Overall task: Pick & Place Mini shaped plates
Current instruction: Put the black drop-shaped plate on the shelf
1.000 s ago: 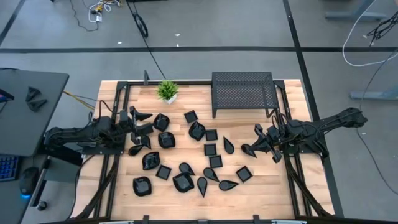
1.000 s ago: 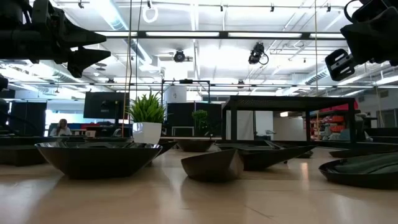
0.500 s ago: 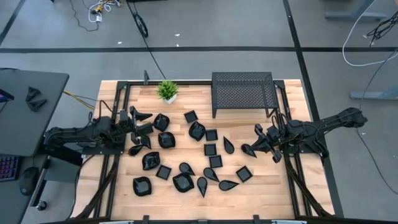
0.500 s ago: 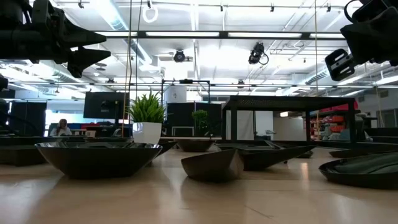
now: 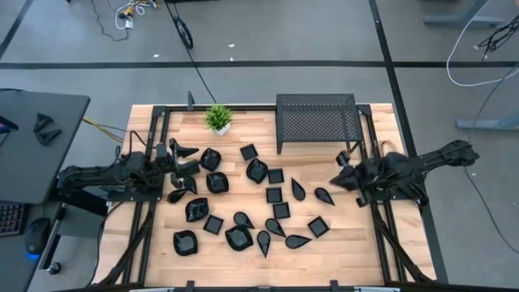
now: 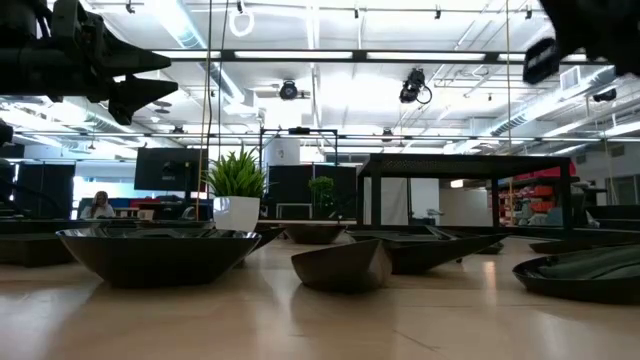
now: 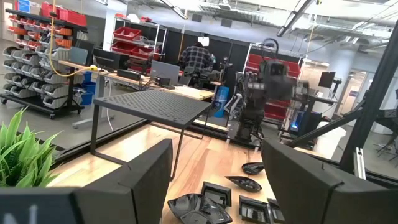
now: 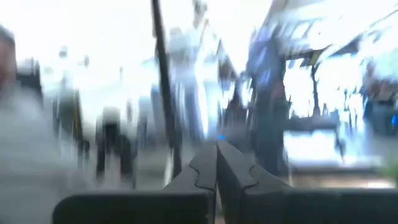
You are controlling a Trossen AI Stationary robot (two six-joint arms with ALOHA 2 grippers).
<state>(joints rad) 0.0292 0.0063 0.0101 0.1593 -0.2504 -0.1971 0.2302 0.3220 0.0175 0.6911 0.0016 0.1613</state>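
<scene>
About twenty small glossy black plates, square, teardrop and rounded in shape, are scattered flat across the middle of a wooden table, some touching, others apart.

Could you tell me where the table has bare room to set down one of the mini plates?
Bare wood lies along the near edge of the table, below the plates, and between the potted plant and the rack. The middle is crowded with mini plates.
</scene>
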